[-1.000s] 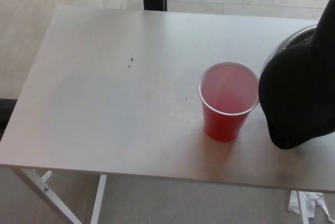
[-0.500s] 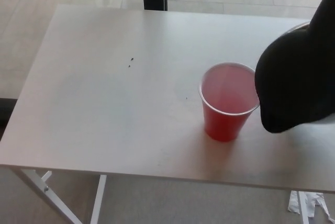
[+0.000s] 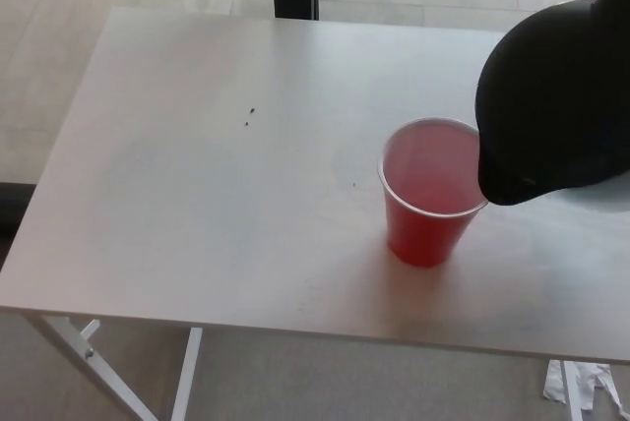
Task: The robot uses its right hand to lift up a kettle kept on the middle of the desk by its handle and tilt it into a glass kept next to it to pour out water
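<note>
Pale desk (image 3: 197,195) before a tiled floor, red cup and black kettle at right.

A black kettle (image 3: 556,96) is seen raised at the right edge, its lower rim overlapping the open red cup (image 3: 428,195), which stands upright on the desk. Neither robot hand can be made out; its grip cannot be told.

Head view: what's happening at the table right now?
A large black shape, apparently the kettle, hangs at the right edge, its lower end over the rim of a red plastic cup standing upright on the white table. No stream of water shows. Neither robot hand can be made out clearly.
</note>
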Motion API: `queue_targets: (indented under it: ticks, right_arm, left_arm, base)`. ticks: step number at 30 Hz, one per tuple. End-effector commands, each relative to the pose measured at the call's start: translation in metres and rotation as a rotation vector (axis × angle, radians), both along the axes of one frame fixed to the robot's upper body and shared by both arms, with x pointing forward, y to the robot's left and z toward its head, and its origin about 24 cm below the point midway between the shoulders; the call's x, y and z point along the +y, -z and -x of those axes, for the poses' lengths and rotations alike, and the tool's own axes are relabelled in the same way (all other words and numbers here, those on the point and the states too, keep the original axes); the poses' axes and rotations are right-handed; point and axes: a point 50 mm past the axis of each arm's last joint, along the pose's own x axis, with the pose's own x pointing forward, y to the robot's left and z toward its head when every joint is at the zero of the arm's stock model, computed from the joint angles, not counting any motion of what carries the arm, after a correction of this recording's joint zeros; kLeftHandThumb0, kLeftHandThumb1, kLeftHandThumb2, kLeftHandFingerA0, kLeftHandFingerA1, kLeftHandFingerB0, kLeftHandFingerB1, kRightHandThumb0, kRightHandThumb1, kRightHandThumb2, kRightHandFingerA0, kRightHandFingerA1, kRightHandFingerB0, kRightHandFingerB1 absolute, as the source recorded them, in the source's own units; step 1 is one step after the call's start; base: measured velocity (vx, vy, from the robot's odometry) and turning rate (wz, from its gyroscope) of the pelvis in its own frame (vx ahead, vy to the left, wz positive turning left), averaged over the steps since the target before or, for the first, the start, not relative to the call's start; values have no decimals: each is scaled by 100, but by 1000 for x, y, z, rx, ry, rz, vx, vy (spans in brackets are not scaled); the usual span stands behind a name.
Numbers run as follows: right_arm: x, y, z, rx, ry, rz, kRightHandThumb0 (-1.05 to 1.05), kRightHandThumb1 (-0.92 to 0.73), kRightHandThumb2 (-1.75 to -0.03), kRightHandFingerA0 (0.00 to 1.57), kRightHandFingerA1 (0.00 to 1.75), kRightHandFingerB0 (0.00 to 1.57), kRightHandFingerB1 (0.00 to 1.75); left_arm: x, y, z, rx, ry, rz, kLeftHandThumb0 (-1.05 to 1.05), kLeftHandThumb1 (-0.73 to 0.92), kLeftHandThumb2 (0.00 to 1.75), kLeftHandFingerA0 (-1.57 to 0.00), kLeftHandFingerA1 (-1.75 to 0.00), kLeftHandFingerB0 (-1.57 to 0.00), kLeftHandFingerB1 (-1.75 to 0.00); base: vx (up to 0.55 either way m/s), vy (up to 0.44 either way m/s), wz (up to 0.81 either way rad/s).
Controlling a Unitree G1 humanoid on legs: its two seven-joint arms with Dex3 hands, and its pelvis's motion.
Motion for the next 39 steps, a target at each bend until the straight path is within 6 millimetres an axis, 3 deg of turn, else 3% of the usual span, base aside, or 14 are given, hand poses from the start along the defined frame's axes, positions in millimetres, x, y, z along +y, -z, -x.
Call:
queue_targets:
  ticks: [1,5,6,7,11,12,18,21,24,25,29,30,37,39]
  right_arm:
    - [-3,-11,2,-87,42,14,-26,-52,-106,91,175,67,133]
    - [-1,-11,-1,-87,61,7,-26,-55,-104,81,175,67,113]
    - [-1,-11,-3,-90,61,-5,-26,-52,-104,84,175,68,121]
    - [3,-13,-4,-94,70,2,-27,-50,-108,84,175,66,144]
    - [4,-12,-9,-100,83,-9,-30,-50,-105,89,175,70,154]
    - [4,-11,-10,-98,90,-11,-30,-50,-102,87,175,68,146]
    - [7,-2,-12,-97,57,-3,-25,-50,-101,100,158,82,101]
    - [13,2,-12,-83,14,-25,-32,-42,-111,124,135,95,116]
    - [15,0,-11,-71,33,-13,-26,-51,-105,91,175,66,155]
    - [15,0,-11,-69,35,-13,-18,-53,-105,97,175,65,140]
    - [16,0,-11,-75,27,17,-26,-57,-100,92,175,64,157]
    - [17,0,-10,-77,21,39,-32,-52,-110,121,135,86,113]
    - [19,2,-9,-77,-2,47,-27,-56,-102,95,152,65,135]
    - [20,2,-8,-83,-10,41,-29,-63,-97,97,147,67,136]
  left_arm:
    - [5,-6,1,-2,1,-21,-77,49,95,-89,-67,-64,-62]
    - [5,-6,0,2,6,-23,-78,62,60,-89,-57,-71,-53]
    - [4,-5,0,9,1,-21,-78,48,95,-87,-66,-66,-61]
    - [4,-6,0,3,13,-28,-78,63,60,-88,-57,-71,-53]
    - [3,-5,-1,4,8,-18,-71,49,96,-86,-67,-64,-62]
    - [3,-5,-2,1,9,-18,-77,64,60,-89,-57,-71,-52]
    - [2,-6,-5,-10,17,-22,-79,62,60,-87,-58,-73,-54]
    - [2,-6,-5,-5,13,-16,-79,62,59,-88,-57,-69,-51]
    - [1,-5,-6,-13,10,-6,-77,46,93,-87,-66,-67,-61]
    - [1,-5,-7,-19,7,-1,-77,61,59,-94,-60,-77,-55]
    - [2,-7,-9,-11,21,-24,-81,61,60,-86,-57,-75,-53]
    - [2,-7,-9,-10,24,-25,-82,61,59,-87,-58,-72,-54]
    - [0,-7,-12,-18,29,-11,-81,51,97,-88,-65,-74,-62]
    - [-1,-7,-12,-9,30,-12,-77,62,60,-89,-58,-76,-54]
  base:
    - [0,0,0]
    - [0,0,0]
    - [0,0,0]
    - [0,0,0]
    - [0,0,0]
    - [0,0,0]
    - [0,0,0]
    - [0,0,0]
    - [0,0,0]
    - [0,0,0]
    - [0,0,0]
    - [0,0,0]
    - [0,0,0]
    - [0,0,0]
